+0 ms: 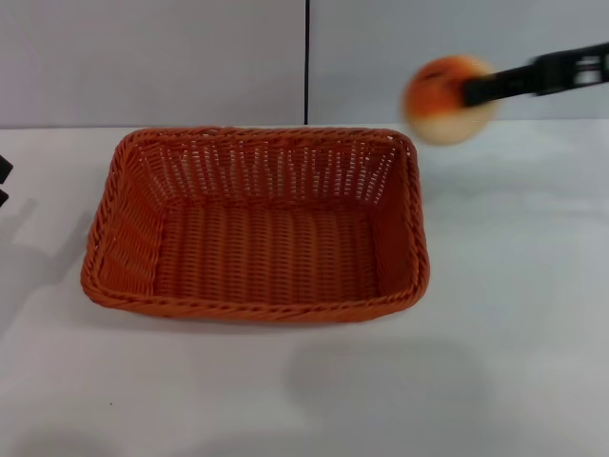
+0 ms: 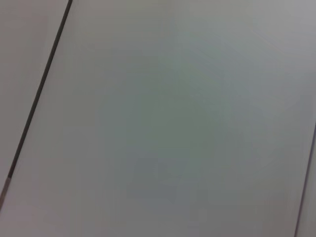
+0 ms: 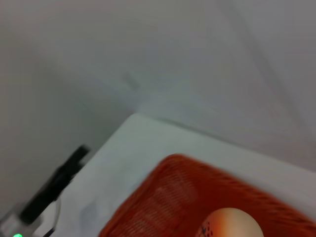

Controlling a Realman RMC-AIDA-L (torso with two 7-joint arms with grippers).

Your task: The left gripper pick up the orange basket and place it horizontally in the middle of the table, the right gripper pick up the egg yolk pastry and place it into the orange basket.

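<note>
The orange basket (image 1: 255, 224) lies lengthwise across the middle of the white table (image 1: 514, 314), and nothing is inside it. My right gripper (image 1: 468, 93) reaches in from the upper right, shut on the egg yolk pastry (image 1: 442, 100). It holds the pastry in the air just beyond the basket's far right corner. In the right wrist view the pastry (image 3: 232, 224) shows over the basket's (image 3: 182, 197) weave. My left gripper (image 1: 3, 181) sits at the table's far left edge, apart from the basket. It also shows in the right wrist view as the left gripper (image 3: 54, 190).
A grey wall with a dark vertical seam (image 1: 307, 62) stands behind the table. The left wrist view shows only wall panels and a seam (image 2: 39, 91). Bare tabletop lies in front of the basket and to its right.
</note>
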